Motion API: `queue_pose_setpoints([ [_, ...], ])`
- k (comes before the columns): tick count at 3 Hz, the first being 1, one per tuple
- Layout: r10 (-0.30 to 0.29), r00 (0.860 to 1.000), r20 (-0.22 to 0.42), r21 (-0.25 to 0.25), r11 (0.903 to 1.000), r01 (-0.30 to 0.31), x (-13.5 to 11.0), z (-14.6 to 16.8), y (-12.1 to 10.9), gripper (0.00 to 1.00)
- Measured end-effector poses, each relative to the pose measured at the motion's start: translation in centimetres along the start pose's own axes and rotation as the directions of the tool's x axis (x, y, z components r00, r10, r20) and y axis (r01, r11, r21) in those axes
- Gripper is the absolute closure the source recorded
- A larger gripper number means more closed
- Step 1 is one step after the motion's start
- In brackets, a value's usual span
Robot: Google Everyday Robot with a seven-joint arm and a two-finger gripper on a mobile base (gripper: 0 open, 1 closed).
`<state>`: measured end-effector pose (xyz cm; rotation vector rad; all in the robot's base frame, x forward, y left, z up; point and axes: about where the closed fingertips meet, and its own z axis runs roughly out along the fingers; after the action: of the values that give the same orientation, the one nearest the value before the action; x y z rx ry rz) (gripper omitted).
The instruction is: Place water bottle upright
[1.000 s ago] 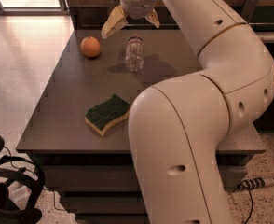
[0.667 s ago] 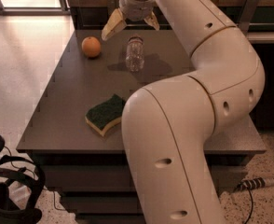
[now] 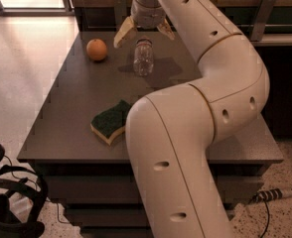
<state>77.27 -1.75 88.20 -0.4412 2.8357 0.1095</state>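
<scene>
The water bottle (image 3: 143,57) is a small clear ribbed bottle on the dark table (image 3: 76,103), toward the far middle. It lies on its side, with its cap end toward my gripper. My gripper (image 3: 143,32) hangs just above and behind the bottle's top. Its two pale fingers (image 3: 124,32) are spread wide, one on each side of the bottle's top, and hold nothing.
An orange (image 3: 97,49) lies on the table left of the bottle. A green and yellow sponge (image 3: 111,120) lies near the front middle. My arm covers the table's right side. A black object with cables (image 3: 9,202) stands on the floor at the left front.
The gripper stays spread above the bottle. The arm has swung slightly; the bottle, orange and sponge have not moved.
</scene>
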Motion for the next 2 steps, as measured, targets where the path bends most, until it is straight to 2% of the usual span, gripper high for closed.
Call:
queue_pose_setpoints([
  [2, 0.027, 0.999, -0.031, 0.003, 0.9996, -0.027, -0.2, 2.2, -0.1, 0.00],
])
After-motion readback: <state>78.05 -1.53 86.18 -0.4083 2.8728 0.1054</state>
